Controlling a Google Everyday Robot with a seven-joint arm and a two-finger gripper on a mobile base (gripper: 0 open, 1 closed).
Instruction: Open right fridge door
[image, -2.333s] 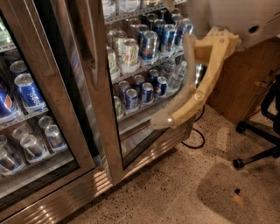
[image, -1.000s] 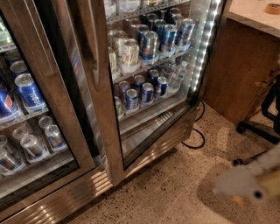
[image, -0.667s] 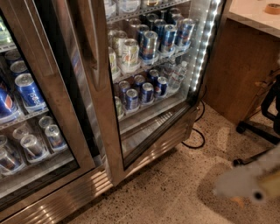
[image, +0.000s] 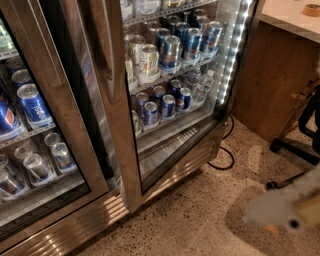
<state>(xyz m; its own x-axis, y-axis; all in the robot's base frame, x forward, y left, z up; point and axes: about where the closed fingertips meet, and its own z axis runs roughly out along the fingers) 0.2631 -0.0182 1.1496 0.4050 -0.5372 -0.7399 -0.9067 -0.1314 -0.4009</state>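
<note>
The one camera sits high and close. It looks steeply down and leftward at the lower half of the fridge (image: 60, 231), with the right fridge door (image: 120, 142) near centre. The speckled floor (image: 200, 220) fills the near right, where the end effector (image: 281, 212) shows as a blur at the corner, well apart from the fridge.

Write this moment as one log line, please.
right fridge door: ajar | gripper: low right above floor, clear of it

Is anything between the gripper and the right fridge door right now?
Nothing visible. The gripper hangs low at the lower right; only speckled floor lies between it and the steel-framed glass right fridge door. A black cable lies farther back, off that line.
</note>
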